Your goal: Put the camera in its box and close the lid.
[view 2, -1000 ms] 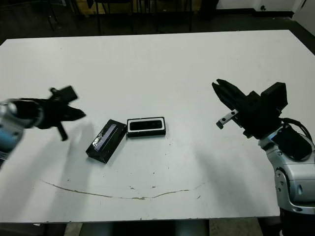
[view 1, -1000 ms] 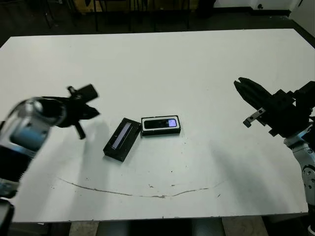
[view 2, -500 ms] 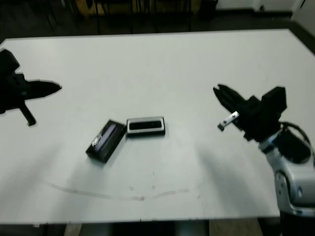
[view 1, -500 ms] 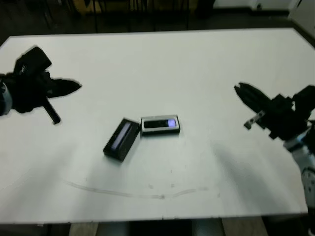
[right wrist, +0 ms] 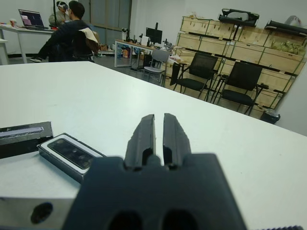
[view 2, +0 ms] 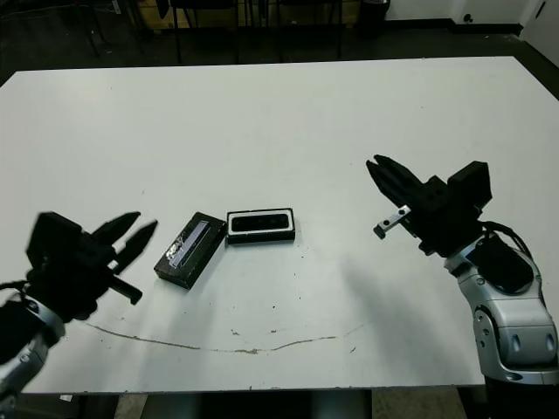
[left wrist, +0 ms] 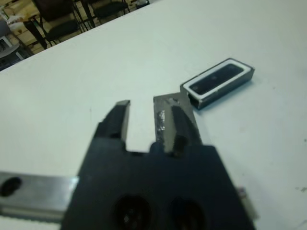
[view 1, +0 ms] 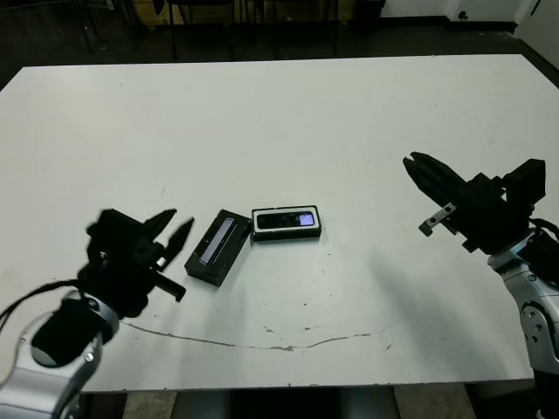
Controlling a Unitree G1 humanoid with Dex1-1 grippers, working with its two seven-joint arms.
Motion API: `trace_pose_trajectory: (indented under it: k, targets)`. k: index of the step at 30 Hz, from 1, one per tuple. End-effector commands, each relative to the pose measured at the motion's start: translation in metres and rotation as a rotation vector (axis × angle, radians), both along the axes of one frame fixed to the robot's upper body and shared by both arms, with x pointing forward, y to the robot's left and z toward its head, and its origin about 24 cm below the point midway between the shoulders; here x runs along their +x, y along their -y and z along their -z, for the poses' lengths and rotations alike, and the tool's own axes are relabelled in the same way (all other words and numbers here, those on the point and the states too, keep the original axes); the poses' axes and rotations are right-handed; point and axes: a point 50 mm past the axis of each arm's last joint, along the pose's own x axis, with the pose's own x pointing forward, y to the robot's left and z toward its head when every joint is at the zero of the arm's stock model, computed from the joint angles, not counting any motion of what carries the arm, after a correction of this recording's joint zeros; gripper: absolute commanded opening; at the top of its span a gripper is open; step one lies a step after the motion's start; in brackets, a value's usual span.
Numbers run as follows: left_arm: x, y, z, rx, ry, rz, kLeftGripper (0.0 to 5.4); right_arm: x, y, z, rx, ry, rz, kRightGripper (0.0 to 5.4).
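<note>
**Already boxed: camera sits in its tray, lid lies loose beside it**

Only the right wrist view reaches far beyond the table (view 1: 288, 113): a room with stacked crates, black chairs and a seated person at a far desk. The head views cut off just past the far edge but take in both arms at once.

The box (view 1: 286, 223) rests near the middle of the table, somewhat toward the near edge, its long side running roughly parallel to that edge. The camera (view 1: 286, 220) lies inside it, framed by the white lining, with its blue-purple patch at the end toward the right edge. The left wrist view shows the same white rim around the dark bar but not the glowing patch.

The lid (view 1: 217, 248) lies flat on the table, angled, at the box's left end; its far corner appears to touch the box, though the head views are too coarse to be sure. Its silvery strip faces up.

The left gripper (view 1: 171, 230) hovers near the lid toward the left edge, jaws parted by a clear gap and holding nothing. The right gripper (view 2: 383, 169) is raised well apart from the box toward the right edge; its jaws are nearly together, with only a slit between them, and empty.
</note>
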Motion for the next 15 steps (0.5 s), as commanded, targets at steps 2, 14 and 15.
trace_pose_trajectory:
  k: [2,14,15]
  targets:
    - [-0.002,-0.002,0.013,0.021,-0.075,-0.028,2.48,-0.002,0.002,0.006,0.005,-0.034,0.001,0.00]
    - [0.006,0.000,0.031,-0.059,-0.209,-0.034,4.69,-0.001,0.003,0.010,0.012,-0.033,0.001,0.00]
    - [0.006,0.000,0.033,-0.125,-0.242,-0.043,4.87,-0.001,0.003,0.010,0.006,-0.031,0.007,0.00]
